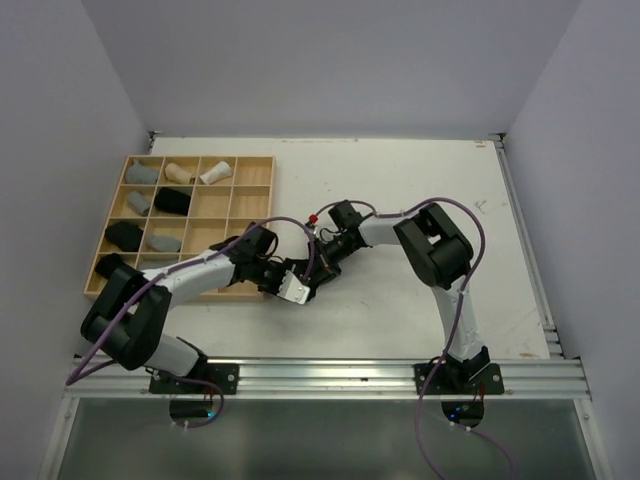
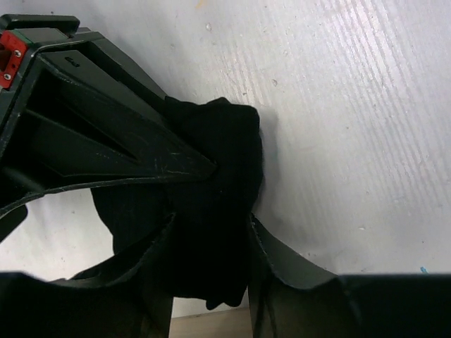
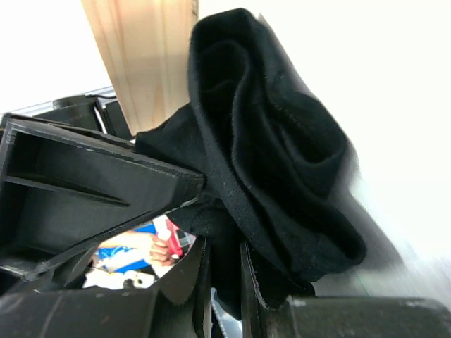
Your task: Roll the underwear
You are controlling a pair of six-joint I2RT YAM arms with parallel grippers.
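The black underwear (image 3: 275, 155) is bunched into a loose, thick fold just off the tray's (image 1: 273, 190) near right corner, over the white table (image 1: 420, 200). I cannot tell whether it touches the table top.

My right pincer (image 3: 223, 246) is clamped on it: the two fingers stand almost together, with a pinch of the black cloth squeezed in the narrow slot between them, and the rest of the fold bulges out above and to one side.

My left pincer (image 2: 211, 218) comes at the same cloth from the tray side. Its fingers stand apart on either side of the bundle, and the cloth fills the gap and touches both. I cannot tell whether they are pressing it or only straddling it. The tips of both pincers meet at the cloth, nearly touching each other.

In the tray, the far row holds a grey roll (image 1: 144, 172) in the far left corner compartment, then a beige roll (image 1: 180, 172) beside it, then a white roll (image 1: 213, 174). A black roll (image 1: 173, 201) lies one row nearer, in the compartment under the beige one.
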